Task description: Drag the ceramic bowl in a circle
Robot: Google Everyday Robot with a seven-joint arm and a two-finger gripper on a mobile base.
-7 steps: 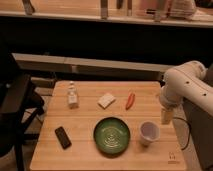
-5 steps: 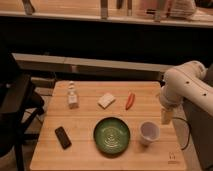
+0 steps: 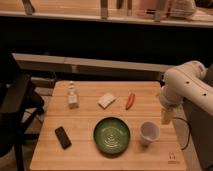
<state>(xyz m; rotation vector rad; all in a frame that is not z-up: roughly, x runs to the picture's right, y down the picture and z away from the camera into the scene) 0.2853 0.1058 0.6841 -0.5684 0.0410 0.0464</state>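
The ceramic bowl [image 3: 112, 135], wide, shallow and glossy green with pale rings inside, sits on the wooden table [image 3: 80, 157] near its front edge, a little right of centre. My white arm reaches in from the right. Its gripper [image 3: 166, 116] hangs over the table's right edge, up and to the right of the bowl, open and holding nothing. It is well apart from the bowl.
A small white cup [image 3: 149, 133] stands just right of the bowl, between it and the gripper. A dark phone [image 3: 63, 137] lies front left. At the back are a small bottle [image 3: 73, 96], a pale flat packet [image 3: 106, 100] and an orange-red item [image 3: 130, 100]. A dark chair [image 3: 15, 102] stands left.
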